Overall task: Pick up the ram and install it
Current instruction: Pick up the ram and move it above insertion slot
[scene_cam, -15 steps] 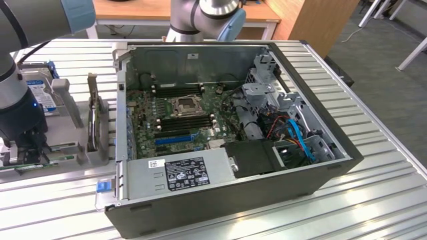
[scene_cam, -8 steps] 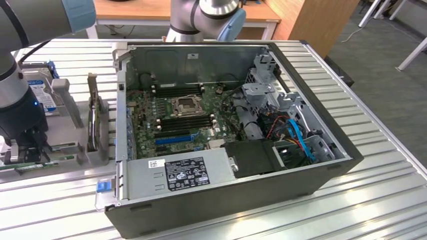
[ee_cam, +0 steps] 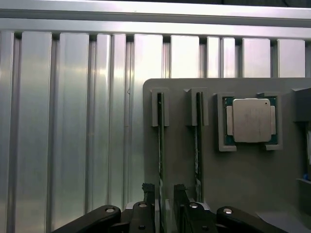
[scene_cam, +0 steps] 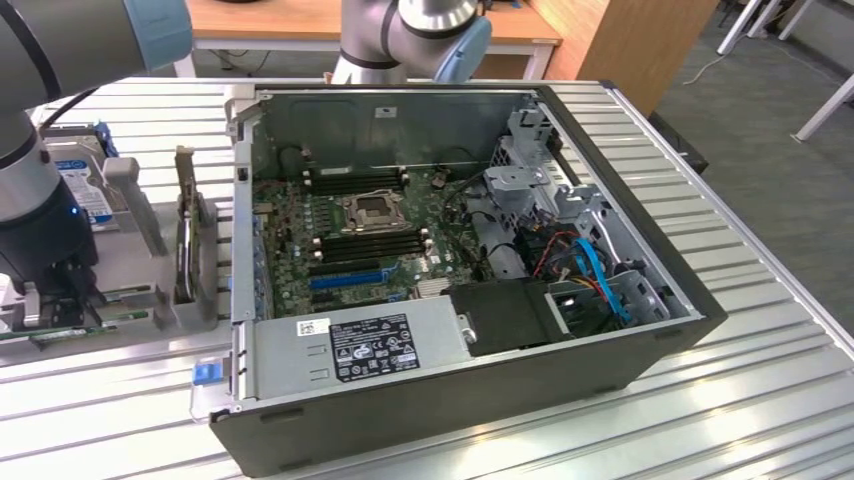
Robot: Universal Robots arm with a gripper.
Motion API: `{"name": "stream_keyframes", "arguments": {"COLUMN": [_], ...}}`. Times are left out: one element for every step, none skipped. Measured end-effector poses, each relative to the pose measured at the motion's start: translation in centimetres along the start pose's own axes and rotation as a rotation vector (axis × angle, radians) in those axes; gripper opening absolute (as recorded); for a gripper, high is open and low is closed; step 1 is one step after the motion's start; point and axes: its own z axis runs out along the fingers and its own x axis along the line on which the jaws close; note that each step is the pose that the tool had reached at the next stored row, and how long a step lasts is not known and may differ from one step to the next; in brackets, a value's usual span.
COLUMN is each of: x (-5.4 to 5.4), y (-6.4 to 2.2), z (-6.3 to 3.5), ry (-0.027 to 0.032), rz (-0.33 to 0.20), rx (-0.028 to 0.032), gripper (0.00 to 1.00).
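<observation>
The step in hand looks like the grasp itself. The pincer is spread, with one finger on each side of the ram. The ram stands on edge in a slot of the grey holder on the slatted table, to the exterior view's left of the open case. As far as I can judge, nothing is pinched yet. A second stick stands just beside the ram, and the inner finger sits in the narrow gap between the two, so centring is the chief care. The ram should lie midway between the fingers and parallel to them, or closing will push it askew against the slot walls or nudge the neighbour. The grip belongs on the flat faces, low enough for a firm hold yet clear of the holder's end posts. A thin board like this probably tilts or slips if squeezed near one end, so a hold near its middle seems safer. From the wrist view I cannot tell how far along the stick the fingers sit. The cpu in its pocket is well apart and no concern.
</observation>
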Motion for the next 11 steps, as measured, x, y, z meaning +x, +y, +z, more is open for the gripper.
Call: {"name": "stream_keyframes", "arguments": {"x": [0.0, 0.0, 0.0, 0.0, 0.0, 0.0, 0.0, 0.0, 0.0, 0.0, 0.0], "y": [-0.01, -0.01, -0.02, -0.03, -0.03, -0.04, -0.04, -0.05, -0.05, -0.06, -0.07], "z": [0.14, 0.27, 0.41, 0.51, 0.64, 0.74, 0.85, 0.96, 1.05, 1.16, 1.24], "ry": [0.0001, 0.0, 0.0, 0.0, 0.0, 0.0, 0.0, 0.0, 0.0, 0.0, 0.0], "rz": [0.0, 0.0, 0.0, 0.0, 0.0, 0.0, 0.0, 0.0, 0.0, 0.0, 0.0], "rx": [-0.0001, 0.0, 0.0, 0.0, 0.0, 0.0, 0.0001, 0.0, 0.0, 0.0, 0.0], "gripper": [0.29, 0.29, 0.29, 0.29, 0.29, 0.29, 0.29, 0.29, 0.29, 0.29, 0.29]}}
